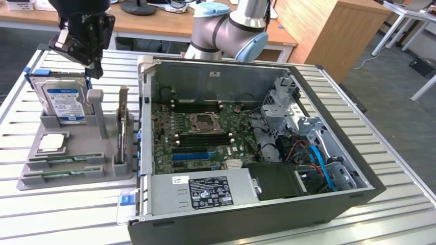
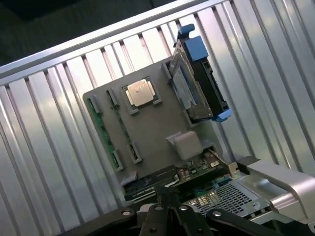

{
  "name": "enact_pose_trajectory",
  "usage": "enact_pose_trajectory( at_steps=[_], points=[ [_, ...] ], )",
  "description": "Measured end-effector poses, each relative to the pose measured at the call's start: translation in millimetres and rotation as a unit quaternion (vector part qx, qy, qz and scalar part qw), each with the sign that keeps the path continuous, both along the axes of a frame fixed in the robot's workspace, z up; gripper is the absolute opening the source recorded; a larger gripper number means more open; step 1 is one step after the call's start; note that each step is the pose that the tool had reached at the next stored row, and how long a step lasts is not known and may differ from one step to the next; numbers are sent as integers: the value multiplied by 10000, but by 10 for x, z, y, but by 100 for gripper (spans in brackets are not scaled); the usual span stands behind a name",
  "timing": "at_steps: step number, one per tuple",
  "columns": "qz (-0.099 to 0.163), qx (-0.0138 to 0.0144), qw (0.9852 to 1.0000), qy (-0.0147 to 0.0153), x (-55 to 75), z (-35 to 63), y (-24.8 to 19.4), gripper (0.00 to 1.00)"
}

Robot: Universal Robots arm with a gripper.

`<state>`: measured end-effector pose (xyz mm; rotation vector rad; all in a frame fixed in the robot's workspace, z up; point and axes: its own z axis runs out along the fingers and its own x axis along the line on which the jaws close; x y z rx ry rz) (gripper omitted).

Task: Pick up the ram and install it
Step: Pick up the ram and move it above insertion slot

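Two green ram sticks lie flat in the front slots of a grey holder (image 1: 102, 168) at the exterior view's left: one ram stick (image 1: 67, 158) behind, the other ram stick (image 1: 63, 173) nearer the front edge. In the wrist view a ram stick (image 2: 102, 129) runs along the holder's edge. My black gripper (image 1: 93, 69) hangs high over the back of the holder, above the hard drive, well clear of both sticks. In the wrist view the gripper (image 2: 167, 199) is shut, with nothing between its fingers.
The holder also carries a blue-labelled hard drive (image 1: 65, 99) standing upright, a CPU (image 1: 53, 143) and an upright expansion card (image 1: 122, 127). To the exterior view's right an open PC case (image 1: 307, 127) shows its motherboard (image 1: 197, 132). Everything stands on a slatted metal table (image 1: 68, 214).
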<state>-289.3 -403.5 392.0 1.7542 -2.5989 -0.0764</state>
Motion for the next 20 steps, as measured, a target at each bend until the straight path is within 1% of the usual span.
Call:
enact_pose_trajectory(
  at_steps=[2,4,7,9,11,13,15,16,17,20],
  points=[
    [180,0,9998,0,0,0,0,11],
    [360,0,9994,0,0,0,0,11],
    [638,0,9980,0,0,0,0,11],
    [815,0,9967,0,1,0,0,11],
    [996,0,9950,0,0,0,0,11],
    [1172,0,9931,0,0,0,0,11],
    [1350,-2,9908,0,0,0,0,11],
    [1396,-10,9902,1,0,0,1,11],
    [1407,-14,9900,2,0,0,0,11],
    [1409,-15,9900,2,0,0,0,11]
  ],
)
